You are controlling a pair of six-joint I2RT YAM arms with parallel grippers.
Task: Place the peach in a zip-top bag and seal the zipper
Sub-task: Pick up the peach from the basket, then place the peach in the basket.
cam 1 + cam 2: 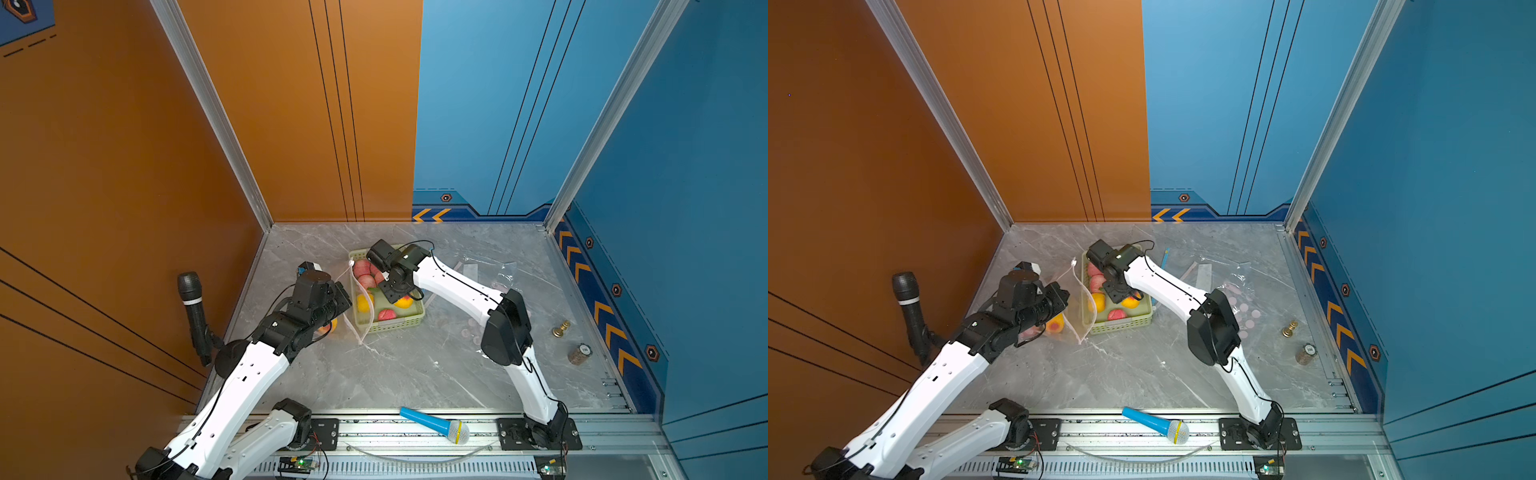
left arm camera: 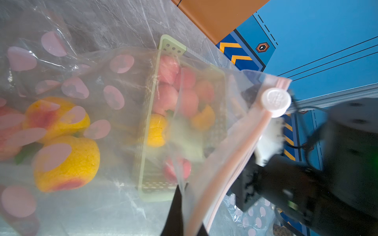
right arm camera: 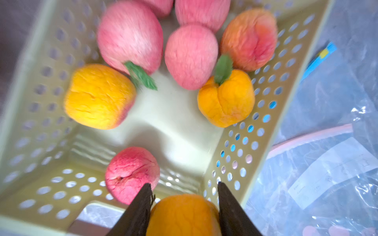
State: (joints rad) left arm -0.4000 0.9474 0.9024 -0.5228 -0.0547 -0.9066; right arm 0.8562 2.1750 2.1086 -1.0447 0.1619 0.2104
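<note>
A clear zip-top bag (image 2: 200,126) with pink dots and a pink zipper strip stands open beside the green basket (image 1: 417,322). My left gripper (image 2: 182,214) is shut on the bag's rim near the zipper, and the white slider (image 2: 276,102) sits at the strip's far end. Two yellow-orange peaches (image 2: 65,161) lie inside the bag. In the right wrist view my right gripper (image 3: 184,196) is over the basket's (image 3: 235,143) near corner, its fingers (image 3: 141,208) pressed on both sides of an orange peach (image 3: 184,214). Several pink and yellow peaches (image 3: 98,96) lie loose in the basket.
More clear bags (image 1: 490,270) lie flat to the right of the basket. A black microphone (image 1: 191,307) stands at the left wall. A blue microphone (image 1: 436,426) lies on the front rail. A brass weight (image 1: 561,328) and a cylinder weight (image 1: 579,353) stand at the right.
</note>
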